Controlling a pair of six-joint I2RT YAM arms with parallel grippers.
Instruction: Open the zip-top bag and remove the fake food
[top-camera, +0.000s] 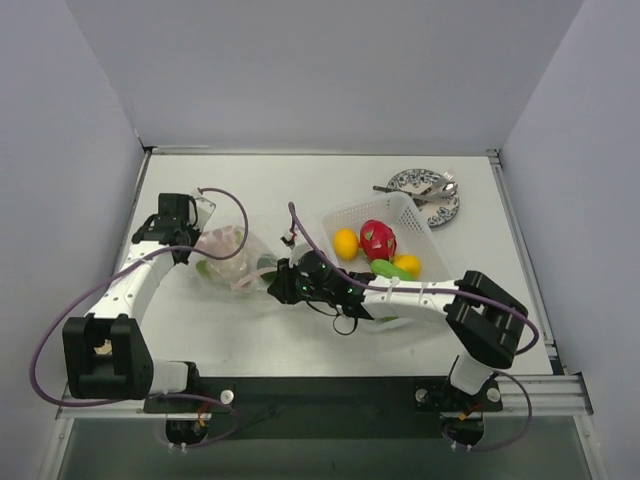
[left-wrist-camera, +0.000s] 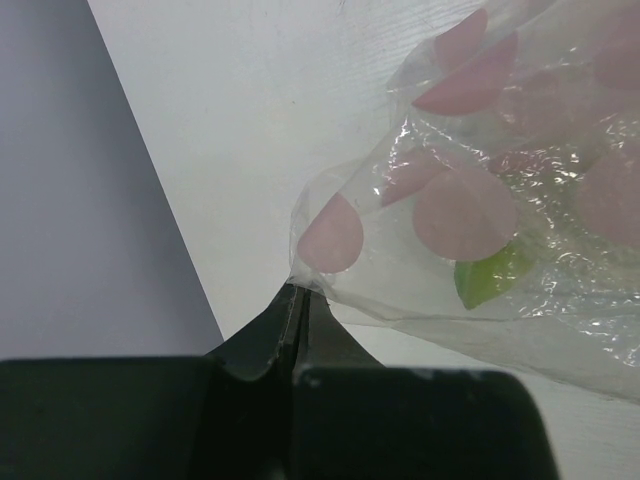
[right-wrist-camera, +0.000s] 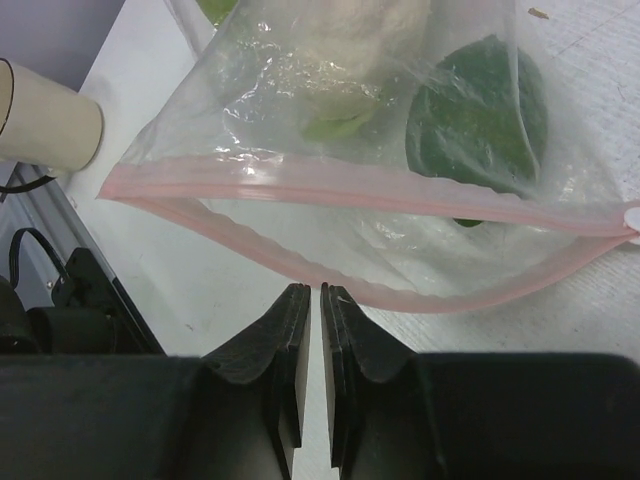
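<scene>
White bench (top-camera: 300, 185) is carrying the bag (top-camera: 232, 258) left of middle. Squeezed tight, the left fingers (left-wrist-camera: 296, 305) are pinching its corner. Only the right wrist view is showing the pink mouth gaping, green food (right-wrist-camera: 475, 110) inside, and the right fingers (right-wrist-camera: 303, 305) nearly shut, gripping nothing.

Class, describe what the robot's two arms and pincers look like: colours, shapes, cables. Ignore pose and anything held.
Left arm and right arm match: white tubular links between black joint housings, with a purple cable looping alongside each. The left pincer and right pincer are black wedges tapering to thin tips.
</scene>
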